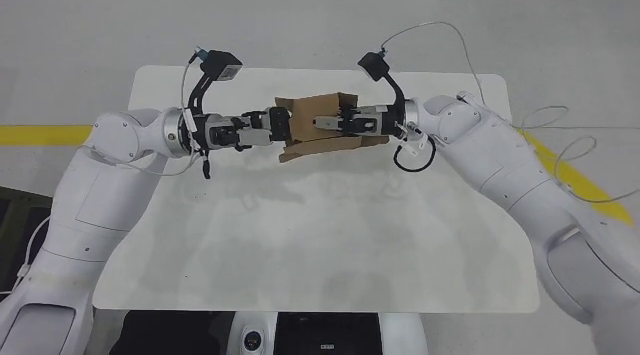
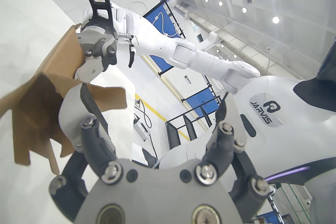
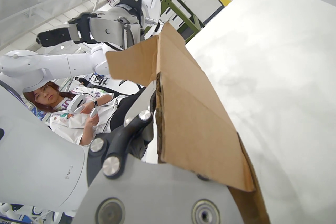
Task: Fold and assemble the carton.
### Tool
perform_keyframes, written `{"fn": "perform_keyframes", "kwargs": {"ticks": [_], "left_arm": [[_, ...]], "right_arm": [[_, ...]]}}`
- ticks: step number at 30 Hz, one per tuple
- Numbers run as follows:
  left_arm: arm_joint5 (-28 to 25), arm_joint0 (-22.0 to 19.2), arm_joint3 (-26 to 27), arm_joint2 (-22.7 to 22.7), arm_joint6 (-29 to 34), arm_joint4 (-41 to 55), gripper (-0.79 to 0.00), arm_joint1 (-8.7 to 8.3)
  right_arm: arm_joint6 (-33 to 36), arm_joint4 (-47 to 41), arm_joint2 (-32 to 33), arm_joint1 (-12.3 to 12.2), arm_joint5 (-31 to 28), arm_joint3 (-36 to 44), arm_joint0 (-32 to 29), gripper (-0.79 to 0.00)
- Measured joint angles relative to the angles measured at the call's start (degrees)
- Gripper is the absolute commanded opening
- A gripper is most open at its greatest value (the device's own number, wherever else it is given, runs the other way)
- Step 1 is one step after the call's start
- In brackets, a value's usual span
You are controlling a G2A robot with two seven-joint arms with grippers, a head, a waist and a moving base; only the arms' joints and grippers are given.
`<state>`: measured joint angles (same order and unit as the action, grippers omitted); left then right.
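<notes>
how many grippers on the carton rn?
2. The right gripper clamps one side of the carton; the left gripper, open, touches its opposite end.

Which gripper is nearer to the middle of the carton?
Right. The right gripper grips a panel near the middle of the carton; the left gripper is open at one end, one finger touching a flap.
</notes>
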<state>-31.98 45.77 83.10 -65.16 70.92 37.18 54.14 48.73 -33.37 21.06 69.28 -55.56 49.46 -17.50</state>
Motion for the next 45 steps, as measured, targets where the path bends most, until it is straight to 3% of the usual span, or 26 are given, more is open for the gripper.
{"fn": "perform_keyframes", "kwargs": {"ticks": [22,40,45], "left_arm": [[0.5,-1.8,-4.1,1.5,-2.8,-4.4,0.000,1.17],[0.7,-0.8,-2.0,1.1,-0.2,-3.7,0.000,1.37],[-1.2,-1.1,-3.0,-0.3,-3.1,-6.3,0.000,1.37]], "right_arm": [[5.1,-0.2,-0.5,-4.3,5.1,11.3,-1.8,-0.785],[5.8,-2.4,-4.1,-3.5,5.8,12.0,-0.6,-0.785],[4.9,-3.2,-4.2,-3.6,4.9,10.7,-0.3,-0.785]]}}
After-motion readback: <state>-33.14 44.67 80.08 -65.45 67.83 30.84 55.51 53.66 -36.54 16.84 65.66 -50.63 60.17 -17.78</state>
